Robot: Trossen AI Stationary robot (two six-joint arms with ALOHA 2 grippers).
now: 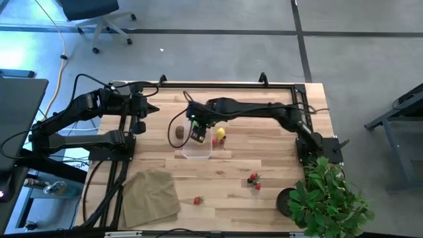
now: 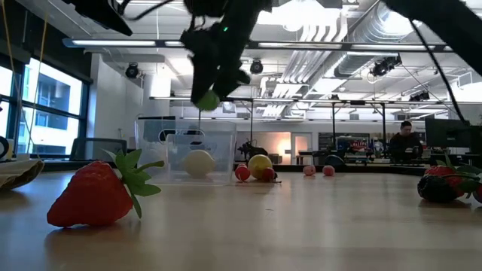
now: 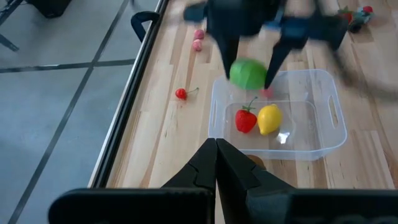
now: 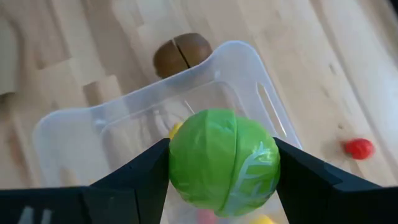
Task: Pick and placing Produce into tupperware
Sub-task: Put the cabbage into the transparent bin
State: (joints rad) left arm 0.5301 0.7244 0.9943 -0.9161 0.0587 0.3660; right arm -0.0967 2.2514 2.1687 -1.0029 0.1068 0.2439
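Toy produce, by kind:
- lemons, two: lemon in the tub (image 3: 269,118), lemon outside it (image 2: 260,164)
- green ball (image 4: 224,160), one
- kiwi (image 1: 179,134), one
- strawberries, four: near strawberry (image 2: 98,194), two far strawberries (image 2: 440,182), strawberry in the tub (image 3: 245,119)
- small round berries, at least four: two red berries (image 2: 242,173) and two pink berries (image 2: 309,171); exact total not readable

Clear tupperware (image 1: 197,153), one. Tan cloth (image 1: 151,194), one. Potted plant (image 1: 330,198), one. Wooden table (image 1: 264,158), one.

Dark arms, two, each with one gripper: left gripper (image 3: 216,149), right gripper (image 1: 197,132).

Beyond the table, one person (image 2: 407,139).
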